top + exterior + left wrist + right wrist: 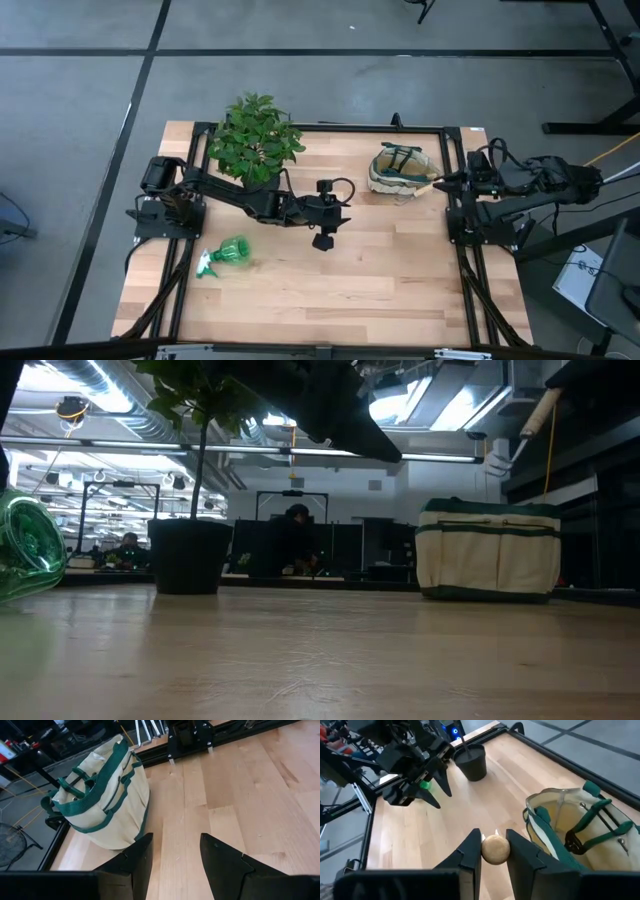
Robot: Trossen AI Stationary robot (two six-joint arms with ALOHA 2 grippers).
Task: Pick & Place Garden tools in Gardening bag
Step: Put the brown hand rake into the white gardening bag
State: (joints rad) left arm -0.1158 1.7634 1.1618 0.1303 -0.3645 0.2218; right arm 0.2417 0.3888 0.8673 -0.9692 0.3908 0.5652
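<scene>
The cream gardening bag [400, 170] with green trim stands open at the far right of the table, also in the low view [488, 550]. My right gripper [443, 181] hovers at its right rim, shut on a wooden-handled garden tool [495, 849] with metal prongs. A green spray bottle [225, 255] lies on its side near the table's left. My left gripper [324, 240] hangs open over the table's middle, pointing at the bag [100, 795], with nothing between its fingers [135, 862]. My right gripper pinches the tool's rounded wooden handle [495, 851] between its two fingers [470, 852]. In the high view the handle [428, 185] sticks out past the fingers toward the bag's rim, lifted clear of the table. The rest of the tool shows below the handle in the low view.
A leafy plant [255, 140] in a black pot [190, 555] stands at the far left-centre. Black frame rails [465, 215] run along the table's sides. Bare wood [380, 280] lies between the bottle and the bag.
</scene>
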